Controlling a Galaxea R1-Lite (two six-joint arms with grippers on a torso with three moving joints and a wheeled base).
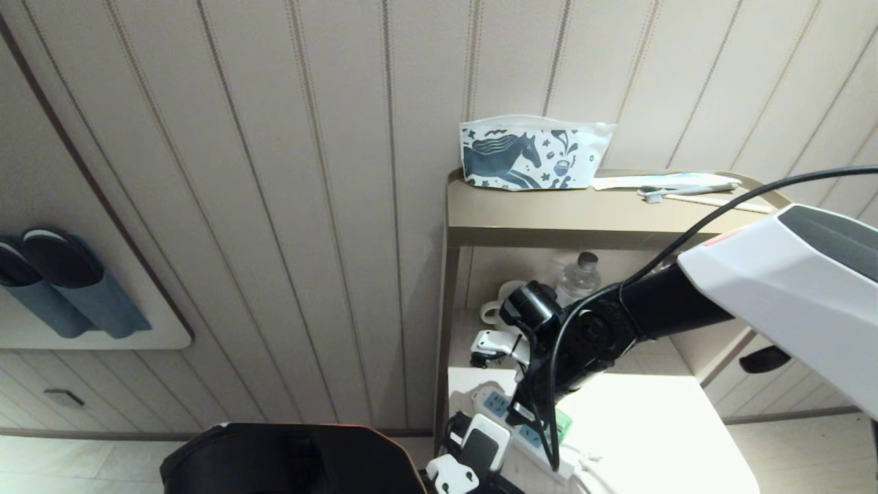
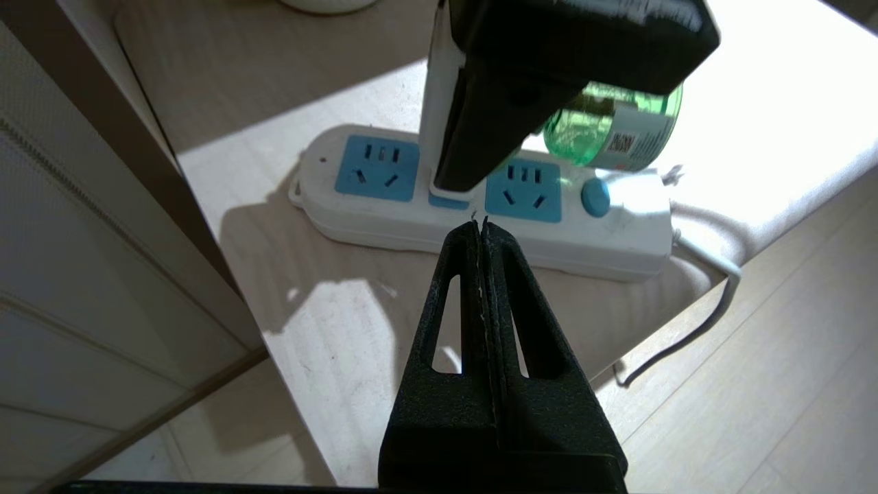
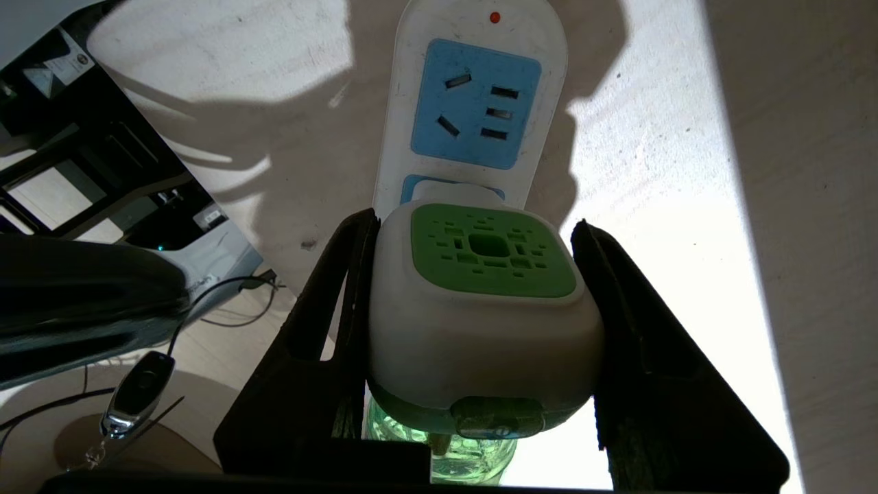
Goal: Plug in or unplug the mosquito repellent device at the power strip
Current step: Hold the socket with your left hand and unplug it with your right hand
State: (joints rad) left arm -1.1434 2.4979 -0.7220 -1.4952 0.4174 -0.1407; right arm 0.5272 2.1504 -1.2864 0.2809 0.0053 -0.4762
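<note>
The power strip point(image 2: 384, 219) lies flat on a low pale table point(image 2: 322, 329), its light-blue socket faces and round button up. The mosquito repellent device point(image 3: 480, 302), white with a green vented top, stands at the strip's middle socket, its plug end against the socket face. Its green liquid bottle point(image 2: 610, 127) sticks out sideways. My right gripper point(image 3: 475, 221) is shut on the device, one black finger on each side. My left gripper point(image 2: 480, 226) is shut with nothing in it; its tips are at the strip's near long edge, just before the middle socket. Both end sockets point(image 3: 475, 103) are empty.
The strip's white cord point(image 2: 693, 322) hangs over the table edge to the floor. Behind the table stands a shelf unit with a horse-print pouch point(image 1: 535, 152) and toothbrush point(image 1: 693, 186) on top, a water bottle point(image 1: 579, 278) and cups point(image 1: 497, 305) below. Slippers point(image 1: 62, 281) hang on the left wall.
</note>
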